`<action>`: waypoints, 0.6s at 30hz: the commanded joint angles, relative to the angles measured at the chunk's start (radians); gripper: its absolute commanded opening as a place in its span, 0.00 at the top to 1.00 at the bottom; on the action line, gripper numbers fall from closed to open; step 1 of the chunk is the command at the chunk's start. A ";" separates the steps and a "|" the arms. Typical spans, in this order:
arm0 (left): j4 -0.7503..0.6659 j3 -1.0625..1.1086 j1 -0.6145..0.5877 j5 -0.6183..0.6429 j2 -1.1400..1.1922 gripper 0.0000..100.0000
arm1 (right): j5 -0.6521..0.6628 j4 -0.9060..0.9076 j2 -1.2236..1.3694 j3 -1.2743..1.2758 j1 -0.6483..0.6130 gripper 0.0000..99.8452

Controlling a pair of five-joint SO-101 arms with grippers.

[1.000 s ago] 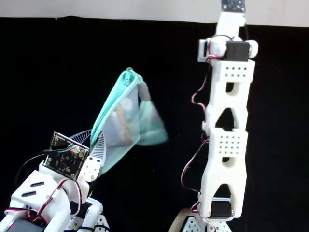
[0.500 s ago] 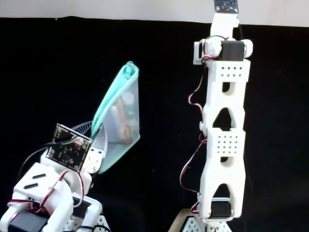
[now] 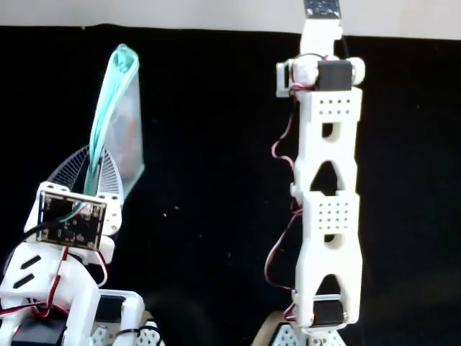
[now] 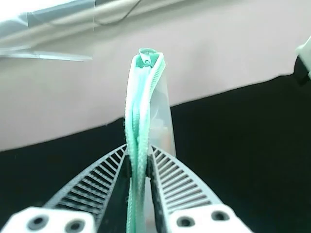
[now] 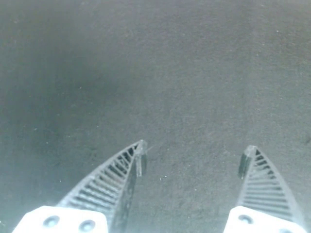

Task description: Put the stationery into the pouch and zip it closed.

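1. I see 1 pouch (image 3: pixel 119 108), clear-sided with a teal zip, standing on edge over the left of the black table (image 3: pixel 216 144).
2. My left gripper (image 4: pixel 139 158) has its 2 fingers pinched tight on the pouch's lower zip edge.
3. The stationery (image 3: pixel 130 131) inside shows as faint shapes; I cannot count it.
4. My right gripper (image 5: pixel 195 155) has its 2 fingers spread wide, holding nothing, above the table.

Pouch (image 3: pixel 119 122) higher, farther left, edge-on.
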 commanded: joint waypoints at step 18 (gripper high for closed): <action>-0.285 0.294 -0.054 -0.100 0.002 0.99 | -0.003 0.012 -0.027 -0.008 -0.088 0.71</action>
